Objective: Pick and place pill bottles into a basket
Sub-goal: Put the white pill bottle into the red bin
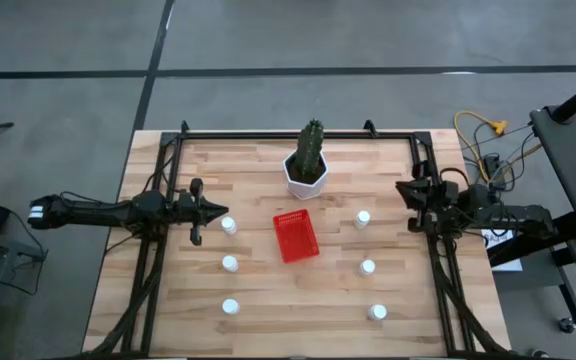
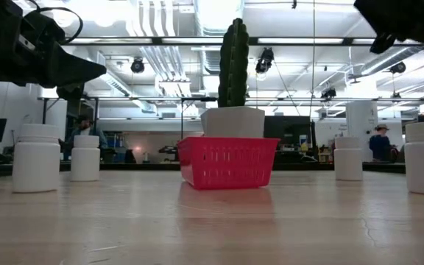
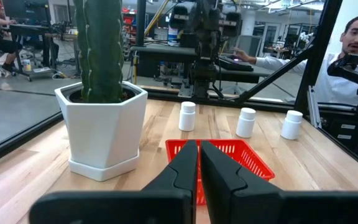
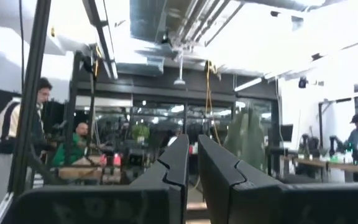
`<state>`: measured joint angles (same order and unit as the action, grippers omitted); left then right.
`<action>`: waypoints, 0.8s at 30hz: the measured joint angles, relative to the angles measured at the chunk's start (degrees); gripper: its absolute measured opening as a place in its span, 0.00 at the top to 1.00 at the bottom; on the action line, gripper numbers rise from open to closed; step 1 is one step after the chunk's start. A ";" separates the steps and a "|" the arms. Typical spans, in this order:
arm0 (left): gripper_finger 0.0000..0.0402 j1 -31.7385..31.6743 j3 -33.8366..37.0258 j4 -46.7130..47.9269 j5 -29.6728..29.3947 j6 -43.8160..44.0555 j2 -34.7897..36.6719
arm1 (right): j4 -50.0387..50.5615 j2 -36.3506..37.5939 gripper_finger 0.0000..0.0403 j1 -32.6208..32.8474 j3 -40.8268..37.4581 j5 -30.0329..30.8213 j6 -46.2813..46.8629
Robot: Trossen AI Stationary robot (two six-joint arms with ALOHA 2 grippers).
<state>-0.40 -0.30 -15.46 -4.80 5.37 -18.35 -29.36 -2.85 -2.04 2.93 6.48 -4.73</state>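
Observation:
Six small white pill bottles stand upright on the wooden table: three on the left [image 1: 229, 226] [image 1: 229, 264] [image 1: 230, 307] and three on the right [image 1: 363, 218] [image 1: 368, 267] [image 1: 377, 312]. The red mesh basket [image 1: 296, 236] stands between them at mid-table, and also shows in the left wrist view [image 3: 241, 155]. My left gripper [image 1: 213, 208] [image 3: 199, 144] is shut and empty, above the table just left of the far-left bottle, pointing toward the basket. My right gripper [image 1: 403, 190] [image 4: 191, 140] is shut and empty, raised by the table's right side.
A white hexagonal pot with a green cactus [image 1: 308, 165] stands just behind the basket. A black metal frame [image 1: 298, 133] runs along the table's far edge and down both sides. People show in the room beyond the table.

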 joint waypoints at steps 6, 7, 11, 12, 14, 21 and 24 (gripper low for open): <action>1.00 0.00 0.00 -0.01 -0.02 0.00 0.00 | 1.88 -0.55 0.93 0.00 5.98 0.09 -2.56; 1.00 -0.02 0.00 0.00 0.00 0.00 0.00 | 2.96 -0.94 0.93 0.00 7.17 0.14 -3.15; 1.00 -0.01 0.00 -0.01 0.00 0.00 0.00 | 8.26 -4.15 0.93 0.00 12.97 0.19 -4.95; 1.00 -0.02 0.00 -0.01 0.00 0.00 0.01 | 9.90 -5.33 0.93 0.00 14.78 0.37 -5.57; 1.00 -0.02 0.00 -0.01 0.00 0.00 0.00 | 13.97 -8.05 0.93 0.00 18.78 1.44 -6.51; 1.00 0.00 0.00 -0.01 0.00 0.00 0.00 | 31.31 -19.45 0.93 -0.02 35.28 2.78 -9.24; 1.00 -0.01 0.00 -0.01 0.00 0.00 0.00 | 39.69 -24.23 0.93 -0.02 42.41 2.80 -9.22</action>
<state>-0.42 -0.30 -15.46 -4.80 5.37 -18.35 10.32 -27.09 -2.07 45.34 9.28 -13.96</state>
